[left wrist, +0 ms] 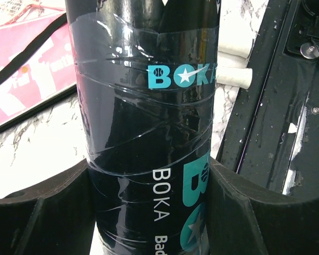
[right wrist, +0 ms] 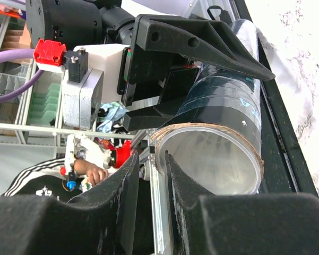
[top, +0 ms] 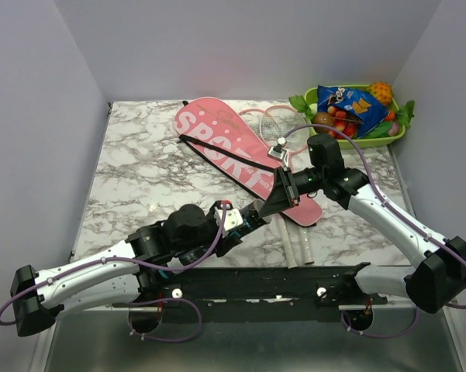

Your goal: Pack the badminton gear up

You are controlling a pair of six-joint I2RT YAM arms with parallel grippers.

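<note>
**Tube** (left wrist: 148, 106): a rigid cylinder with a glossy black skin, teal and white "BOKA" print, and bands of wrinkled clear tape. The right wrist view shows you its open mouth, with a raw cardboard rim and a dull silvery lining. It is held up above the table (top: 139, 178). Its long axis runs from the left arm towards the far right, with the mouth facing the right gripper. The other end is cut off from you.

**Left gripper** (top: 248, 218): matte black moulded fingers, clamped on the tube, one on each flank.

**Right gripper** (right wrist: 151, 159): black fingers set almost together with a thin slit between them, tips at the tube's rim. You cannot tell whether they pinch the rim.

**Bag** (top: 233, 128): a long pink paddle shape with white "SPORT" lettering and a thin black strap (top: 225, 153) across it. It lies diagonally, broad end far left, narrow end under the right gripper.

**Rackets** (top: 279, 120): thin pink frames, the strung heads partly hidden by the bag. The white handles (top: 295, 246) point towards you.

**Tray** (top: 395, 138): green, in the far right corner, holding fruit and a blue packet
</note>
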